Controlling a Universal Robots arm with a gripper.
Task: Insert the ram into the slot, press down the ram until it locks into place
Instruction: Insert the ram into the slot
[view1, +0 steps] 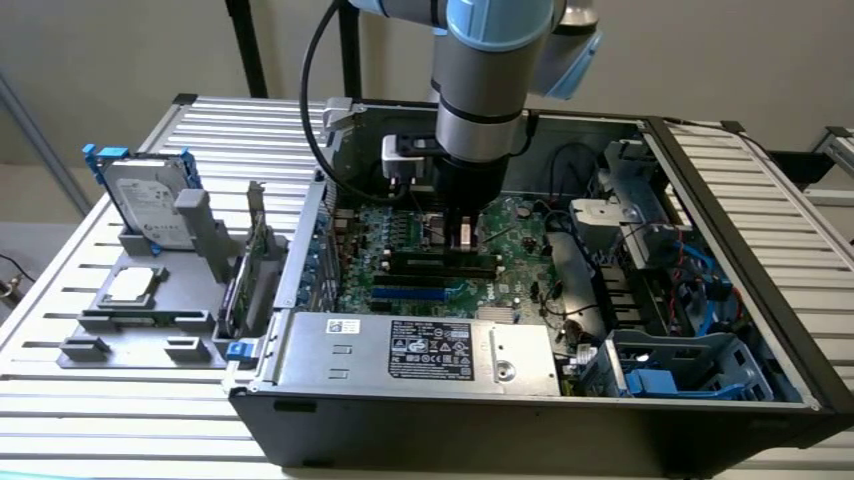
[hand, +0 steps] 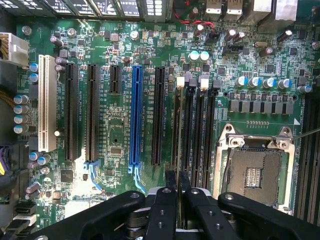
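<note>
While the open computer case (view1: 400, 430) cradles the motherboard (hand: 120, 115), the pincer (hand: 178, 182), fingers nearly together and seemingly clamped on the ram (view1: 427, 263), hangs over the slot (hand: 175, 125) beside the board's processor socket. Keep the stick square and press evenly.

arm (view1: 487, 60) cut off at top, slot (hand: 186, 130) near end behind hand (hand: 178, 175)

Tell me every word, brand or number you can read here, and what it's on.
Nothing here can be read for certain.
On the power supply, the black label: white print, too small to read.
On the hard drive, its sticker: too blurred.
On the motherboard, white lettering: too small to read.
</note>
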